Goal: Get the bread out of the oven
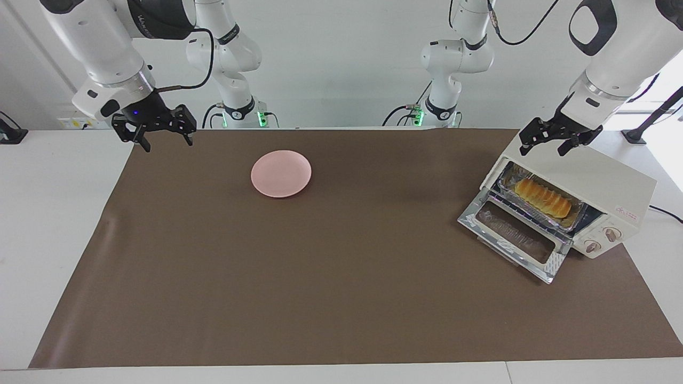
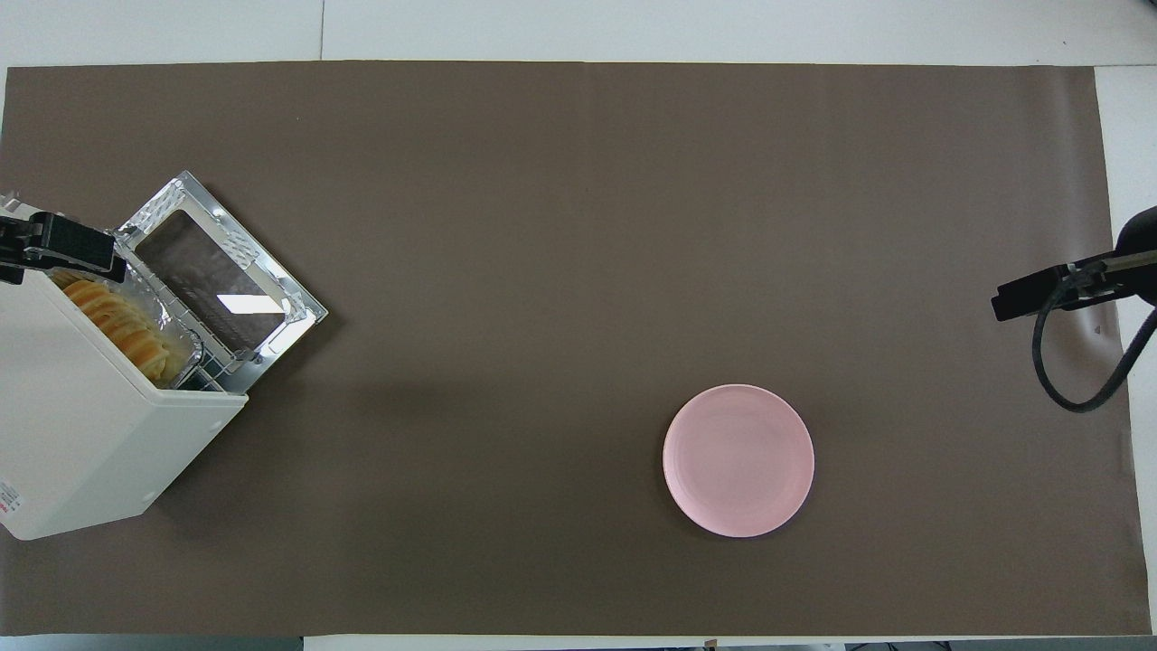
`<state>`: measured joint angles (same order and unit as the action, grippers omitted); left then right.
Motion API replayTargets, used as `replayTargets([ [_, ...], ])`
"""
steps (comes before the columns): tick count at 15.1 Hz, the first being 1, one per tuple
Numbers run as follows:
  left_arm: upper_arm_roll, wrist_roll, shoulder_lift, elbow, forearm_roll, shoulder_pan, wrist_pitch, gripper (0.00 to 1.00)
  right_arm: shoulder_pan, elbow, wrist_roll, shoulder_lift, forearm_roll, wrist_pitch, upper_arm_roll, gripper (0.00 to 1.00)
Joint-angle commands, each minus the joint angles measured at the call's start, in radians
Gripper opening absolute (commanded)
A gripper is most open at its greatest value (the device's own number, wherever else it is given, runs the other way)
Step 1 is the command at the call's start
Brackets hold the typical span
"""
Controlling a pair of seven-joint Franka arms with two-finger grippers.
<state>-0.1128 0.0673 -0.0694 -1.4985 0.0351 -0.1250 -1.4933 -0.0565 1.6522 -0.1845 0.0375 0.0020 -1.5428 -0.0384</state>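
Observation:
The cream-white oven (image 1: 603, 181) stands at the left arm's end of the table, its glass door (image 1: 515, 234) dropped open. The golden ridged bread (image 1: 541, 197) lies in a silver foil tray (image 1: 508, 184) on the rack inside. In the overhead view the oven (image 2: 81, 425) partly hides the bread (image 2: 122, 325). My left gripper (image 1: 543, 151) hangs open and empty over the oven's top, just above the oven's opening, and shows in the overhead view too (image 2: 54, 249). My right gripper (image 1: 168, 145) waits open and empty over the mat's edge at the right arm's end.
A pink plate (image 1: 281, 173) sits on the brown mat (image 1: 320, 277), toward the right arm's side and close to the robots; it also shows in the overhead view (image 2: 738, 459). The oven's open door (image 2: 226, 271) juts out over the mat.

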Motion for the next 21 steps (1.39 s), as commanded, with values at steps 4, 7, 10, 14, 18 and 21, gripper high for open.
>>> replayTargets([
  [4, 0.019, 0.002, 0.011, -0.008, -0.014, 0.005, -0.008, 1.0, -0.002, 0.018, 0.014, 0.016, -0.008, -0.008, -0.003, 1.0],
  [7, 0.021, 0.002, 0.014, -0.016, -0.012, 0.005, -0.007, 1.0, -0.002, 0.018, 0.014, 0.016, -0.008, -0.008, -0.003, 1.0],
  [10, 0.018, -0.004, 0.017, -0.028, -0.012, 0.001, -0.007, 1.0, -0.002, 0.018, 0.014, 0.016, -0.008, -0.008, -0.003, 1.0],
  [14, 0.013, -0.11, 0.011, -0.029, -0.011, 0.008, -0.048, 1.0, -0.002, 0.018, 0.014, 0.016, -0.008, -0.005, -0.003, 1.0],
  [18, 0.013, -0.269, -0.038, -0.006, -0.003, -0.008, -0.045, 1.0, -0.002, 0.018, 0.014, 0.016, -0.008, -0.005, -0.003, 1.0],
  [21, 0.01, -0.397, -0.16, 0.085, -0.012, -0.019, -0.036, 1.0, -0.002, 0.018, 0.014, 0.016, -0.008, -0.005, -0.003, 1.0],
])
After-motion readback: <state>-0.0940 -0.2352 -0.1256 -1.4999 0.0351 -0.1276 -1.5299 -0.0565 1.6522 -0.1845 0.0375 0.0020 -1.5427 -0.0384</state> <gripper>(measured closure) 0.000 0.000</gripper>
